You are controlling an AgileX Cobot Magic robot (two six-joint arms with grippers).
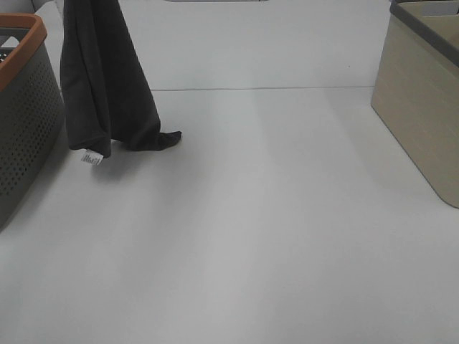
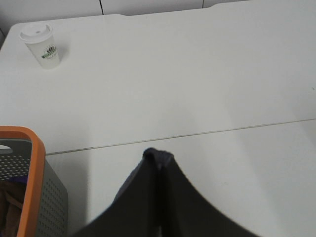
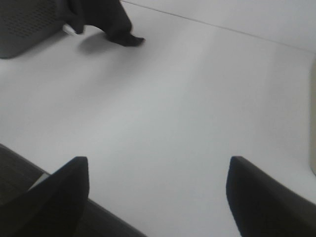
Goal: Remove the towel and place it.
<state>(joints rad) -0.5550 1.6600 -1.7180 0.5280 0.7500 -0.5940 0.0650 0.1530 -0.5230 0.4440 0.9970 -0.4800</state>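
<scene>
Towel [image 1: 100, 79] hangs lengthwise-vertical, pinched in the closed left gripper [image 2: 159, 160], near the tabletop's [image 1: 272, 215] far-left corner beside the basket [image 1: 21, 122], its lowest corner resting on the surface, well apart from the wide-open, empty right gripper [image 3: 155, 197].

The white surface [image 1: 272, 236], crossed by a thin seam [image 1: 272, 88], carries a grey orange-rimmed basket [image 1: 21, 129] at its left and a beige bin [image 1: 419, 107] at its right. A lidded paper cup [image 2: 43, 45] stands beyond the seam. The lower tip of the hanging towel [image 1: 107, 79] touches down near the basket.
</scene>
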